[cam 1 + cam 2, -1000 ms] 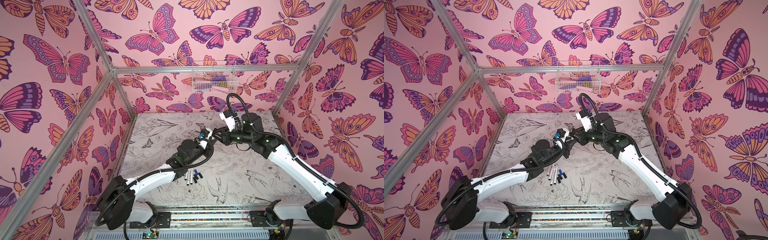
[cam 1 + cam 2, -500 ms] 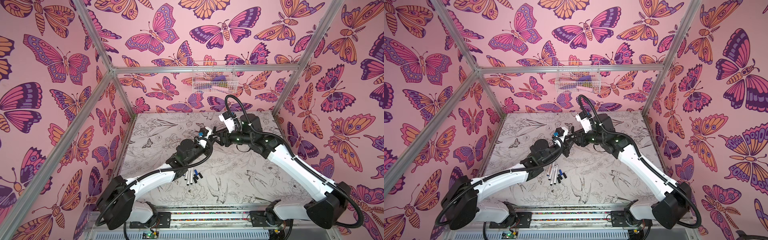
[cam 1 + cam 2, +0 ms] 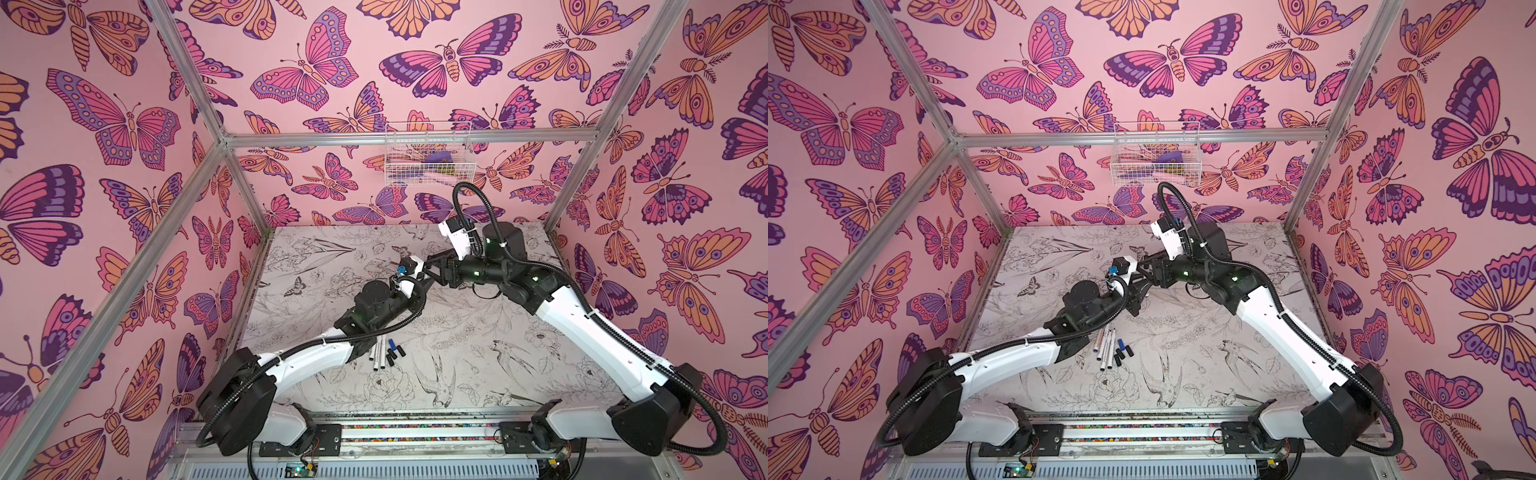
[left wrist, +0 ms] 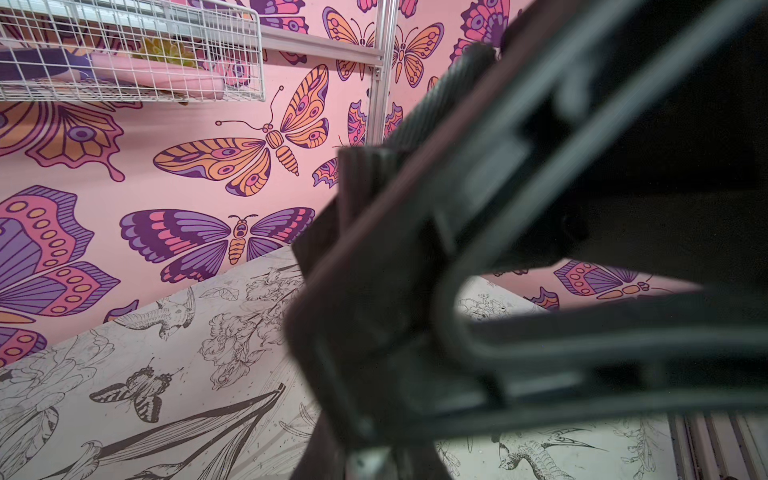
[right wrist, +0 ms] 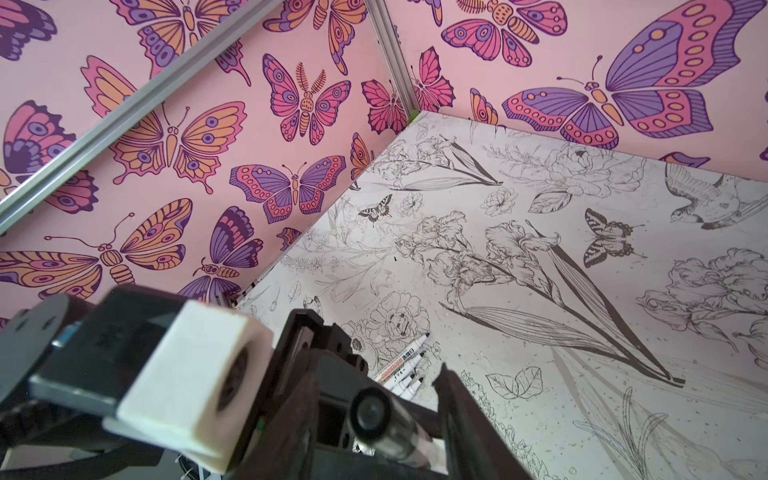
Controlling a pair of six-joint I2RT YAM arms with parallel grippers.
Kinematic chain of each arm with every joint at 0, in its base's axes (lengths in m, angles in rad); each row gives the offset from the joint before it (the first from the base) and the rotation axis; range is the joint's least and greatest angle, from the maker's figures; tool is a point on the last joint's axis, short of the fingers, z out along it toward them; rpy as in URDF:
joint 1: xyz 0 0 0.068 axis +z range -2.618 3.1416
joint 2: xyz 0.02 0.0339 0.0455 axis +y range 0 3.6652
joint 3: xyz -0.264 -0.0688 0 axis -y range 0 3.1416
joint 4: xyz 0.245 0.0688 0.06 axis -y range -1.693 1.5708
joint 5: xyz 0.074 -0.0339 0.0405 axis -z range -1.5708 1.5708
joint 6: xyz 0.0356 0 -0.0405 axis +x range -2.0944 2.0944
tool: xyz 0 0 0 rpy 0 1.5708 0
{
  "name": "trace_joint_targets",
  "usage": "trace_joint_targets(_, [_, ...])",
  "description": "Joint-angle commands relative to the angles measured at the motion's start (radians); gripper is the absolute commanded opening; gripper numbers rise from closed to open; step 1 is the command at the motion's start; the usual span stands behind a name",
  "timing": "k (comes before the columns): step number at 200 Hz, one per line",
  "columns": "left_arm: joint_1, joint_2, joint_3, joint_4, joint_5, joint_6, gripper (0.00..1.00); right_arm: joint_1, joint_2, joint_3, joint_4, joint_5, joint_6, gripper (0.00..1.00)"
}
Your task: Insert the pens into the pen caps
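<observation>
In both top views my left gripper [image 3: 419,284] and right gripper [image 3: 428,270] meet tip to tip above the middle of the floral table [image 3: 478,357]. The right wrist view shows a white pen with a black cap [image 5: 371,409] on its end. It sticks up between my right gripper's [image 5: 375,376] open fingers, with a gap on each side. My left gripper is shut on that pen's barrel lower down. Several uncapped pens [image 3: 379,358] lie side by side on the table beside loose caps [image 3: 394,352], one of them blue [image 3: 391,344]. The left wrist view is blocked by blurred dark gripper parts.
A white wire basket [image 3: 428,154] hangs on the back wall above the arms. Aluminium frame posts [image 3: 582,145] and butterfly walls close in the table on three sides. The loose pens [image 3: 1105,348] lie just under my left forearm [image 3: 1034,353].
My right gripper's jaws have opened off the black cap and moved back in toward the left gripper. The left gripper has kept its hold on the pen and barely moved.
</observation>
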Motion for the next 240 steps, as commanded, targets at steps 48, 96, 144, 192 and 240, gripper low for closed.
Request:
trace_joint_targets(48, [-0.004,0.003,-0.015,0.046,0.018,-0.016,0.0,0.001,0.032,0.045,0.025,-0.005,0.005,0.4])
trace_joint_targets(96, [-0.007,-0.001,-0.014,0.045,0.026,-0.012,0.0,0.0,0.039,0.044,0.018,-0.001,0.011,0.32])
trace_joint_targets(144, [-0.008,-0.007,-0.007,0.046,0.025,-0.008,0.0,0.001,0.039,0.027,0.021,-0.009,0.026,0.09])
trace_joint_targets(192, [-0.01,-0.021,0.058,0.078,0.008,0.041,0.0,0.002,0.025,-0.06,0.049,-0.068,0.08,0.03])
trace_joint_targets(240, [-0.01,-0.001,0.158,0.119,0.007,0.169,0.0,0.014,0.04,-0.123,-0.013,-0.066,0.078,0.01])
